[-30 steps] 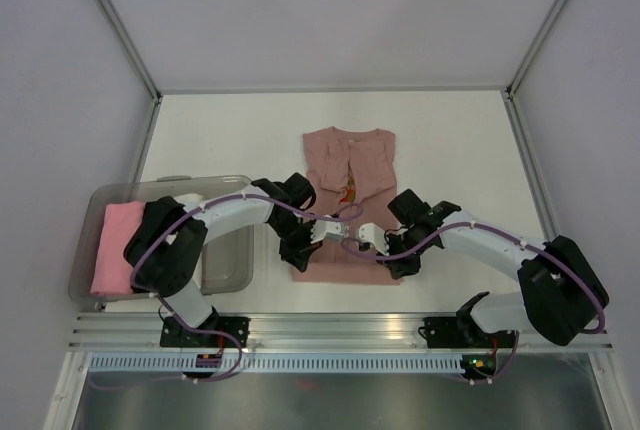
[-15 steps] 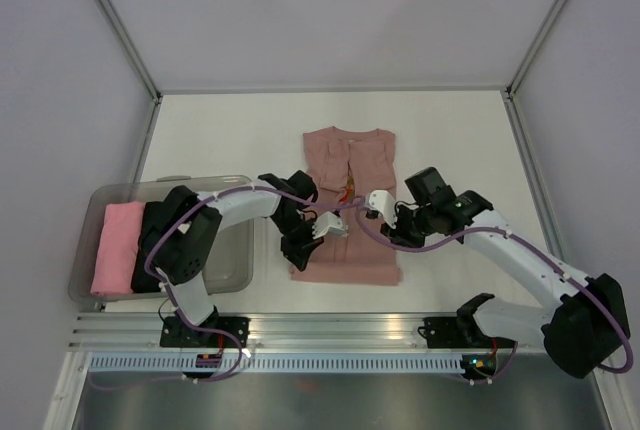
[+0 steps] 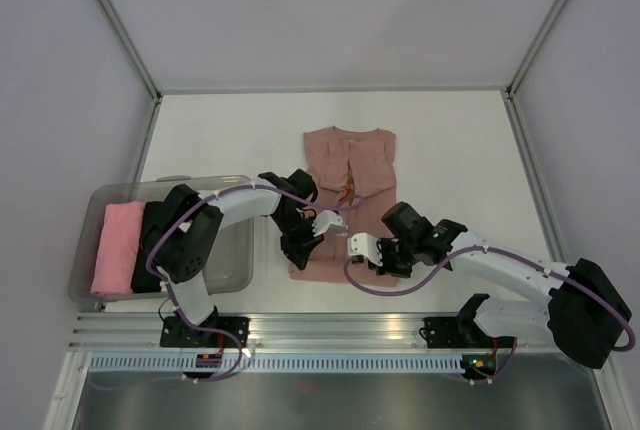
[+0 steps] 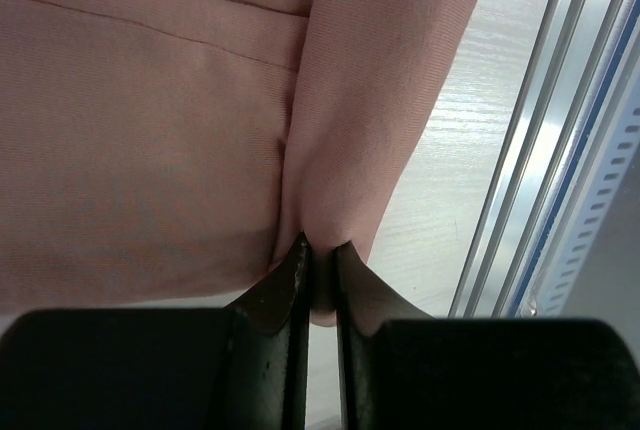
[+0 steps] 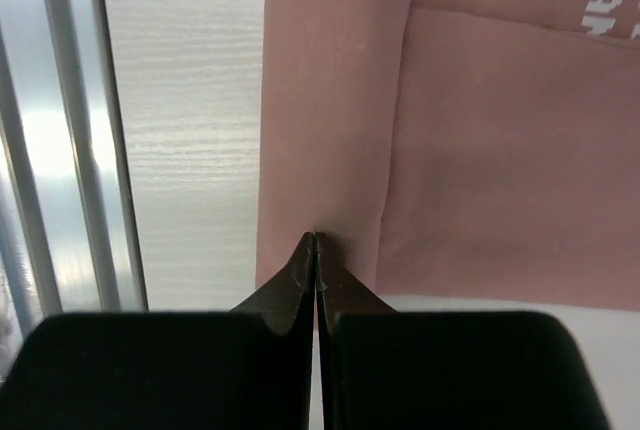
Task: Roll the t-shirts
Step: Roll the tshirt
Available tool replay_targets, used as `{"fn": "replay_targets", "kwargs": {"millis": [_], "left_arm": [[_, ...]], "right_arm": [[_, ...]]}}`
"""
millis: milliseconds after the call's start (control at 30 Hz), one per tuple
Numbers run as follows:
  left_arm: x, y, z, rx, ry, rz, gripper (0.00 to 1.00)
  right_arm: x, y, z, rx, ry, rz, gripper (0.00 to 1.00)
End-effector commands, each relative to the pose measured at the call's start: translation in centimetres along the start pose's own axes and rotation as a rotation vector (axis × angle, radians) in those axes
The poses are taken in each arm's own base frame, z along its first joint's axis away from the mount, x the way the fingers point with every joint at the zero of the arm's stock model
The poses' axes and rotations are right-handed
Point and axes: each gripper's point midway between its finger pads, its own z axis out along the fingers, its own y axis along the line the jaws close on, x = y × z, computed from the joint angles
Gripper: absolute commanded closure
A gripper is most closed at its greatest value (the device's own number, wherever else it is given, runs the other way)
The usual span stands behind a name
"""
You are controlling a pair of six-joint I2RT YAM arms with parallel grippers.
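The dusty pink t-shirt (image 3: 350, 155) lies flat in the middle of the table, its sides folded in to make a long strip. Over its near-left hem, my left gripper (image 3: 318, 225) is shut on a raised fold of the t-shirt (image 4: 150, 130), and cloth shows between the left gripper's (image 4: 318, 247) fingertips. My right gripper (image 3: 360, 247) is at the near-right hem. In the right wrist view the right gripper (image 5: 316, 238) is shut, its tips touching on the folded-up near hem of the t-shirt (image 5: 500, 150). No cloth shows between them.
A clear plastic bin (image 3: 236, 250) stands at the left with a bright pink roll (image 3: 116, 246) inside. An aluminium rail (image 3: 340, 328) runs along the table's near edge, close behind both grippers. Grey walls enclose the table.
The right gripper swung up to the shirt's middle, then came back to the near hem and shut. The left gripper stayed on its fold.
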Motion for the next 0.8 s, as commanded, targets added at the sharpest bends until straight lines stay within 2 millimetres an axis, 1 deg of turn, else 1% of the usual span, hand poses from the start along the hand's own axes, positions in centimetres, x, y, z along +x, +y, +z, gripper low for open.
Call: {"fn": "replay_targets", "kwargs": {"millis": [0, 100, 200, 233, 300, 367, 400, 433, 500, 633, 667, 733, 767], "left_arm": [[-0.9, 0.9, -0.4, -0.034, -0.009, -0.013, 0.85], [-1.0, 0.9, -0.4, -0.035, -0.008, -0.019, 0.82], [-1.1, 1.3, -0.6, -0.053, -0.004, -0.019, 0.75], [-1.1, 1.4, -0.7, -0.061, -0.002, -0.021, 0.70], [-1.3, 2.0, -1.2, -0.102, 0.010, -0.013, 0.65], [-1.2, 3.0, -1.8, -0.153, 0.024, 0.000, 0.64], [-1.2, 3.4, -2.1, -0.173, 0.027, 0.005, 0.64], [-1.2, 4.0, -2.5, -0.191, 0.020, 0.001, 0.63], [-1.5, 4.4, -3.2, -0.213, 0.007, -0.005, 0.63], [-2.8, 4.3, -5.2, -0.269, -0.040, 0.035, 0.61], [-3.2, 4.3, -6.1, -0.303, -0.055, 0.057, 0.61], [-3.5, 4.3, -7.2, -0.336, -0.064, 0.103, 0.61], [-3.9, 4.3, -8.0, -0.369, -0.083, 0.133, 0.61]], "right_arm": [[-0.2, -2.0, 0.7, 0.084, -0.012, -0.097, 1.00], [0.5, -2.2, 1.2, 0.097, 0.003, -0.085, 1.00], [1.6, -1.9, 2.1, 0.079, 0.039, -0.054, 1.00], [2.0, -1.7, 2.4, 0.069, 0.054, -0.038, 1.00], [2.2, -1.8, 2.7, 0.069, 0.059, -0.015, 1.00], [1.9, -1.8, 2.9, 0.068, 0.048, 0.001, 1.00], [1.4, -1.5, 3.1, 0.053, 0.020, 0.011, 1.00], [1.5, -1.4, 3.2, 0.045, 0.016, 0.021, 1.00], [1.5, -1.3, 3.4, 0.039, 0.015, 0.029, 1.00], [1.5, -1.6, 3.5, 0.045, 0.016, 0.038, 1.00], [1.6, -1.5, 3.6, 0.036, 0.022, 0.041, 1.00], [1.8, -1.5, 3.6, 0.029, 0.028, 0.044, 1.00], [1.8, -1.5, 3.7, 0.027, 0.031, 0.048, 1.00]]}}
